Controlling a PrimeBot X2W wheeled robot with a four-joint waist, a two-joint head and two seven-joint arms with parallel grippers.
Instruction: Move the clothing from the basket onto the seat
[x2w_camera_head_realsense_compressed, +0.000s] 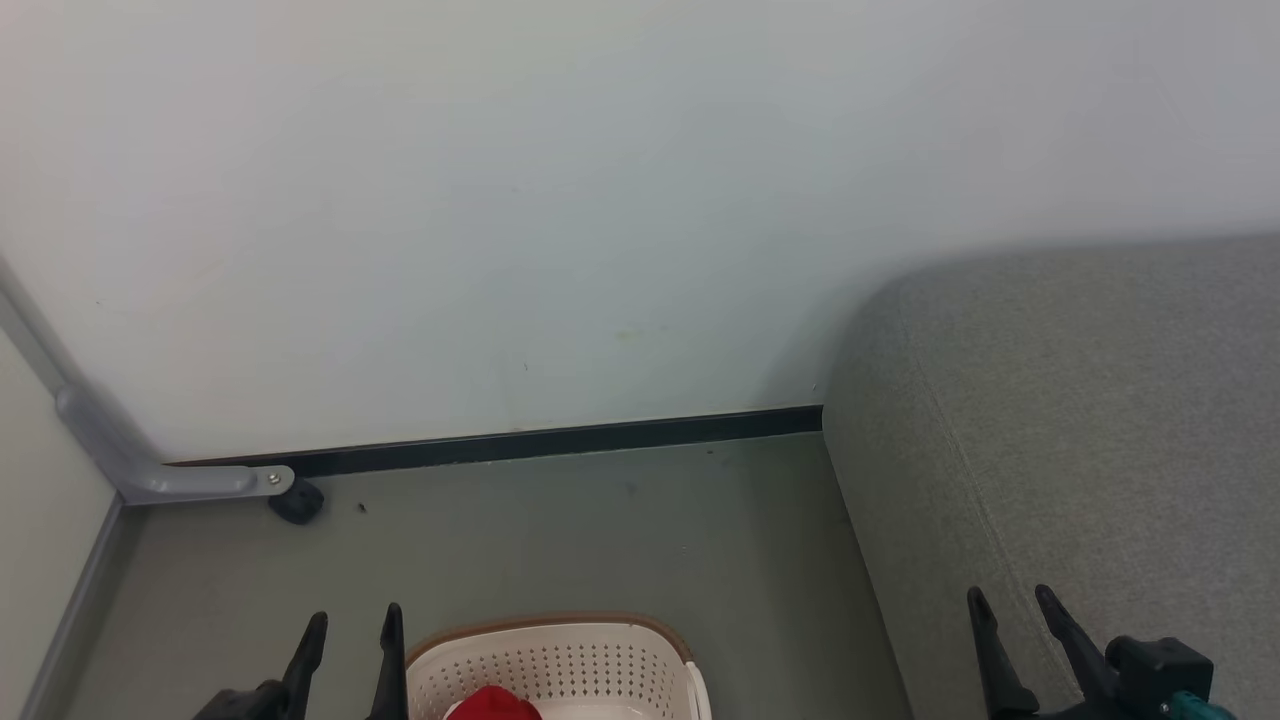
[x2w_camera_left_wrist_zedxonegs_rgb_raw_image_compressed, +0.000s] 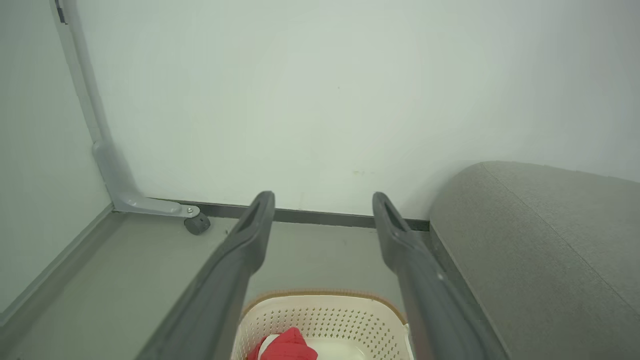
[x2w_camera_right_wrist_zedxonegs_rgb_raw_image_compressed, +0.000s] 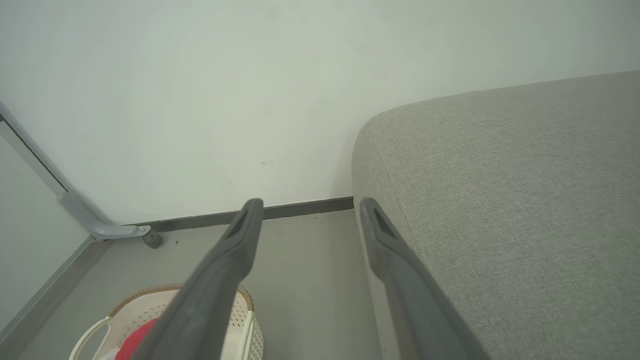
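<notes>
Red clothing (x2w_camera_head_realsense_compressed: 493, 703) lies in a cream basket (x2w_camera_head_realsense_compressed: 560, 655) with a brown rim, near and central on the grey floor (x2w_camera_head_realsense_compressed: 600, 530). A grey sofa (x2w_camera_head_realsense_compressed: 1080, 420) stands to its right, against the far white wall (x2w_camera_head_realsense_compressed: 600, 200). The left claw (x2w_camera_head_realsense_compressed: 355, 613) hovers just left of the basket, fingers apart and empty. The right claw (x2w_camera_head_realsense_compressed: 1008, 594), likewise spread and empty, hovers over the sofa's near part.

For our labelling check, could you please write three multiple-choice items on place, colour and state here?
1. Where is the basket relative to the seat? A on it; B on the floor, to its left; C behind it.
2. What colour is the clothing in the basket? A blue; B green; C red.
3. How are the left gripper and right gripper? A both open, empty; B both shut on cloth; C one shut.
Answers: B, it sits on the floor beside the seat; C, red fabric shows inside; A, jaws apart, nothing between.
</notes>
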